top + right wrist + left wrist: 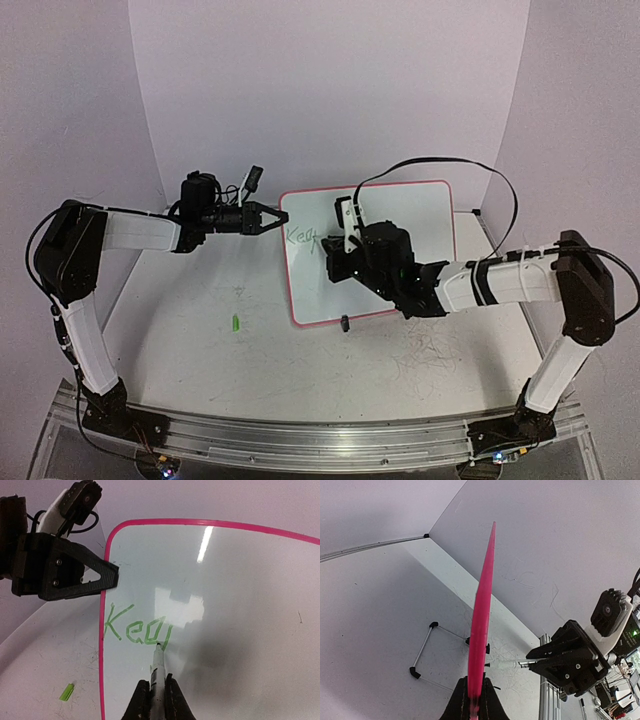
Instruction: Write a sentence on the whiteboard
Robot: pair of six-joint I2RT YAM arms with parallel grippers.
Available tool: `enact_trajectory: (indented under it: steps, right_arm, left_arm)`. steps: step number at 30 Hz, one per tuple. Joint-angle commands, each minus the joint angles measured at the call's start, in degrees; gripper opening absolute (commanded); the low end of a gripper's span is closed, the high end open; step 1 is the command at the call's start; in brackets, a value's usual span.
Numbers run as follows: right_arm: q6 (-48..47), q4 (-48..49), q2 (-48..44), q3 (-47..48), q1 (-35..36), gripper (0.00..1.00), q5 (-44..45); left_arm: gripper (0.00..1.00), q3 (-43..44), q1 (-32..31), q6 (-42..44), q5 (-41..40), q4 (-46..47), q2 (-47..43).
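1. The whiteboard sits on the table in front of the arms. The sentence on it is only begun: green "Kea" and one more stroke, close to the board's left rim.
2. Your right gripper is clamped on the marker, whose tip touches the board at the end of that last stroke.
3. What matters next: the line of text runs away from the left rim, so the blank board lies to the right of the tip, on the right arm's side.
4. Your left gripper is closed on the left rim, just above the "K" in the right wrist view.
5. The right arm reaches over the board's right edge with its wrist to the right of the writing.
6. A green cap lies loose on the table, well apart from the board.
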Motion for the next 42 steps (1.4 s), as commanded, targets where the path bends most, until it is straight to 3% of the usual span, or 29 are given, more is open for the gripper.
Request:
enact_trajectory:
  steps: [1,12,23,33,42]
  right_arm:
    - [-1.19,1.11,-1.95,3.29,-1.0,0.0,0.12]
    - [-0.96,1.34,0.07,3.98,-1.72,0.0,-0.52]
    - [0.46,1.04,-1.64,0.54,-1.72,0.0,4.91]
    - [2.27,0.34,-2.52,-2.51,-1.66,0.0,2.39]
    - [2.68,0.87,0.69,0.98,-0.78,0.0,-1.6]
  left_arm:
    - [0.0,0.28,0.25,0.33,0.46,2.02,-3.19]
    - [0.0,0.28,0.24,0.33,0.57,2.02,-3.1]
    - [0.0,0.31,0.21,0.33,0.53,2.05,-3.1]
    - [0.0,0.31,0.25,0.33,0.45,2.1,-3.11]
    - [0.0,0.31,0.27,0.33,0.47,2.07,-3.04]
